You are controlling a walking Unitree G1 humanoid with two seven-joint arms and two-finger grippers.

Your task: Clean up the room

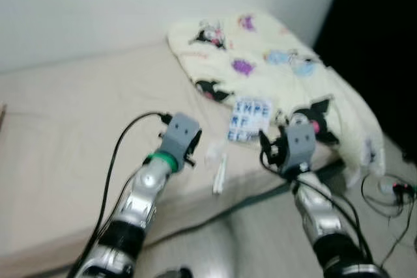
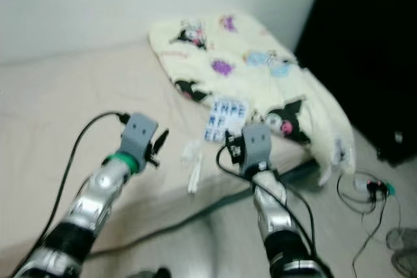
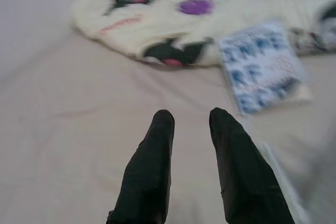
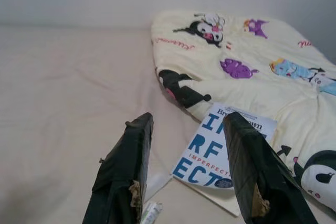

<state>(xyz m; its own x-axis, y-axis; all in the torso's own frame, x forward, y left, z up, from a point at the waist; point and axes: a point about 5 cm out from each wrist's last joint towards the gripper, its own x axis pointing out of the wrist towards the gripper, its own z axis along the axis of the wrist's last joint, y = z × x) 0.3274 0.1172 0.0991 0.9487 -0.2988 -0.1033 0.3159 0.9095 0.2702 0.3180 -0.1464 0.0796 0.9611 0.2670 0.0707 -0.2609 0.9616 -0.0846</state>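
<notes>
**A:** What is closest, and what can't you make out?

**B:** Both silver arms reach out over the near edge of a bed (image 1: 71, 128). The head views are blurred. The left gripper (image 3: 191, 121) holds its two black fingers a narrow gap apart with nothing between them, above bare beige sheet. The right gripper (image 4: 186, 124) stands wider open, also empty. The lower ends of both arms are cut off by the frame.

**A:** And just past the jaws?

**B:** Between the two grippers, near the mattress edge, lie some small white items (image 1: 218, 167); too blurred to name. In the right wrist view a white tube-like end (image 4: 151, 213) lies below the jaws, partly cut off. Just beyond the right gripper's fingers lies a white book (image 4: 223, 148) with big blue letters, its far corner resting against a cream cartoon-print blanket (image 1: 273, 63). The right-hand finger covers part of the cover.

**A:** Further out?

**B:** The blanket is heaped across the far right of the bed and spills over its edge. Ahead of the left gripper the sheet is open and flat up to the pale wall (image 1: 85, 4). On the floor to the right, tangled cables (image 1: 384, 190) lie beside a dark area I cannot make out.
</notes>
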